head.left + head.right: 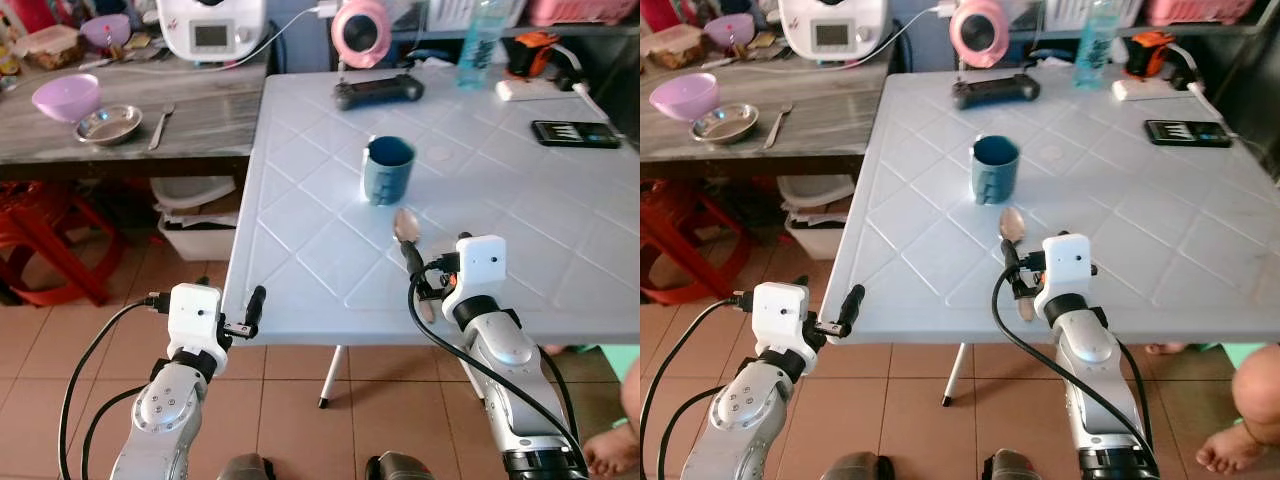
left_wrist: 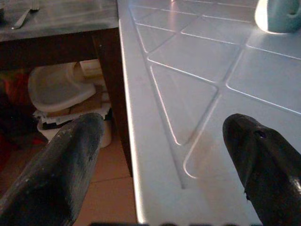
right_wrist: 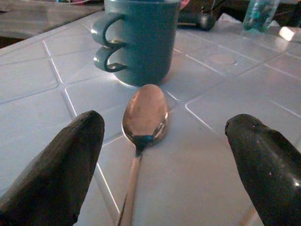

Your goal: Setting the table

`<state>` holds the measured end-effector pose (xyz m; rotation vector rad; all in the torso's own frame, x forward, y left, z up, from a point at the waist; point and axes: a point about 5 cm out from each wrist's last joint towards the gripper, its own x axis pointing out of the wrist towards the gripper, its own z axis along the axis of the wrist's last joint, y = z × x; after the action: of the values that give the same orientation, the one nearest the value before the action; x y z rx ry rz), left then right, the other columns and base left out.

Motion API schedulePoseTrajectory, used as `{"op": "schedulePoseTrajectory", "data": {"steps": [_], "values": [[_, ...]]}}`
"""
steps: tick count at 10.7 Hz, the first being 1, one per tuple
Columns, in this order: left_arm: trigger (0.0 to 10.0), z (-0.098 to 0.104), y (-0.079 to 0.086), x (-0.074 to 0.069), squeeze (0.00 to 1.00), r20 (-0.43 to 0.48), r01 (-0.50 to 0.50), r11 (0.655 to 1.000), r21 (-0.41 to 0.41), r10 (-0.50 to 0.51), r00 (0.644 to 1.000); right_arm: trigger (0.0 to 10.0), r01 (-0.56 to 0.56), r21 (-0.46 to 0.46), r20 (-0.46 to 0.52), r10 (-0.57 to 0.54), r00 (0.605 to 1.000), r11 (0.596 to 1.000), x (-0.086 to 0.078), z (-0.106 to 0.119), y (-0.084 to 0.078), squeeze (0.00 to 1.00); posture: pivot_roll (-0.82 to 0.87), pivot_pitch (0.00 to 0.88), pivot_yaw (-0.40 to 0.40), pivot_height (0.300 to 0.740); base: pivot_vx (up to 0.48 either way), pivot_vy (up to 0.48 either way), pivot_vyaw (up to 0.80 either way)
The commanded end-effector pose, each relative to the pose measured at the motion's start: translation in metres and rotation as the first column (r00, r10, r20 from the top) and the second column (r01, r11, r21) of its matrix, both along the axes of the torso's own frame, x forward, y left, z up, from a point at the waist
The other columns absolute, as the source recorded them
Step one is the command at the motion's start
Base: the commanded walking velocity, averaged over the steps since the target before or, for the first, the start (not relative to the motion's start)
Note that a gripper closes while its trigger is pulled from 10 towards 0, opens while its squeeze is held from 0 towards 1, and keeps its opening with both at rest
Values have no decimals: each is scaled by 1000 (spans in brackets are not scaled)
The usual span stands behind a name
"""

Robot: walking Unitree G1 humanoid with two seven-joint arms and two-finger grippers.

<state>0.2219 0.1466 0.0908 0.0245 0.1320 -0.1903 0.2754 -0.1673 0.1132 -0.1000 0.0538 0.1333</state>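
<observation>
right pincer (image 1: 425, 275) spread over the spoon (image 3: 142, 123) lying at lower centre, just before the mug (image 1: 387, 168); lower straight, pinch the handle; left pincer (image 1: 250, 312) spread at the worktop (image 1: 300, 200) edge.

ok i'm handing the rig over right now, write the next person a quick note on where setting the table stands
Right pincer: open, low over the near part of the white table, fingers either side of the spoon's handle.
Left pincer: open, holds nothing, at the table's near left corner.
Spoon: lies flat on the table, bowl end toward the blue mug, just short of it.
Mug: upright, mid-table.
Done: mug and spoon are on the table.
Left: possibly bring the fork, metal dish and purple bowl over from the grey counter.
</observation>
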Motion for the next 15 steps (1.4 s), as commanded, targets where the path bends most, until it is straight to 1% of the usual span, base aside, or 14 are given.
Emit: {"op": "schedulePoseTrajectory", "data": {"steps": [1,3,4,5,6,8,9,11,13,14,15], "values": [[10000,3,1,0,0,4,-2,1000,11,2,1000,10000,-27,-7,-18,27,999,1000,2,-1,3,0,23,110,69,740,0,0,0],[10000,3,0,-3,0,-8,7,1000,13,-7,1000,10000,-52,-5,-37,52,998,999,4,0,6,0,28,126,70,740,0,0,0],[10000,3,1,-5,0,-15,7,1000,14,-7,1000,10000,-62,2,-83,62,995,998,4,-5,6,0,32,136,71,740,0,0,0],[10000,2,1,-7,0,-24,11,1000,18,-10,1000,4314,-76,11,-122,77,990,997,2,-11,7,0,35,145,75,740,0,0,0],[10000,2,2,-9,0,-30,13,1000,20,-12,999,0,-92,13,-153,93,984,996,1,-15,8,0,38,149,76,740,0,0,0],[10000,3,2,-11,0,-36,15,1000,22,-14,999,0,-114,25,-201,116,973,993,-3,-19,12,0,41,156,77,740,0,0,0],[10000,3,2,-11,0,-41,18,1000,21,-17,999,0,-107,48,-235,116,965,993,-7,-23,13,0,42,157,76,740,0,0,0],[10000,2,1,-14,0,-51,22,1000,16,-21,998,0,-111,75,-284,127,950,991,-11,-27,12,0,38,157,75,740,0,0,0],[10000,0,0,-16,0,-66,29,999,15,-28,997,0,-115,93,-322,139,937,989,-9,-29,9,0,38,147,77,740,0,0,0],[10000,-1,-1,-15,0,-72,38,999,14,-37,997,0,-99,128,-338,138,931,987,-3,-28,6,0,41,146,79,740,0,0,0],[10000,0,-1,-15,0,-72,41,999,13,-40,997,0,-110,158,-379,163,911,981,1,-30,6,0,42,147,78,740,0,0,0]]}}
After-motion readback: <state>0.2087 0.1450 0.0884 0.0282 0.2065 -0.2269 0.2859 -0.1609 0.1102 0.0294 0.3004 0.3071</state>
